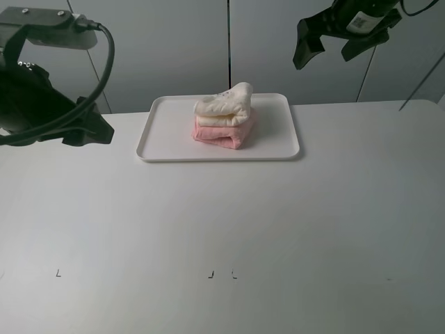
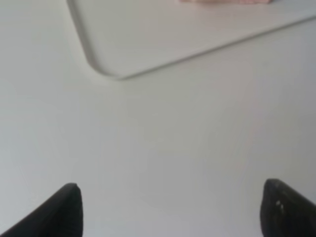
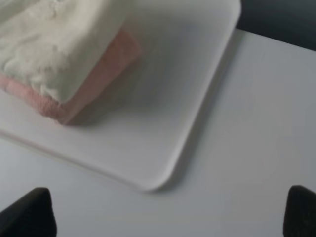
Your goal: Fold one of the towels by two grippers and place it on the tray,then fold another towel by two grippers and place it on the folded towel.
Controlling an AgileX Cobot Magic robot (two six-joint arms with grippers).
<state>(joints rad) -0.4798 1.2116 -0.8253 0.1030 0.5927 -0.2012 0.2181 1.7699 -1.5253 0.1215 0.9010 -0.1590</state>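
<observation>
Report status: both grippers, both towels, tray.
Left gripper open, empty, left of tray. Right gripper open, empty, raised. Cream towel folded atop folded pink towel on tray. Nothing obstructing.

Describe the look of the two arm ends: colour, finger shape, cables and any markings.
Both are black. The left gripper has angular, claw-like fingers, a thick black cable looping over it, and a grey box-like part above. The right gripper has two wedge-shaped fingers and a white label with dark print on its body. In the wrist views only dark fingertips show.

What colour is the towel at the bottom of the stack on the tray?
Pale pink: the bottom towel lies under the cream-white towel, clearest in the exterior high view.
</observation>
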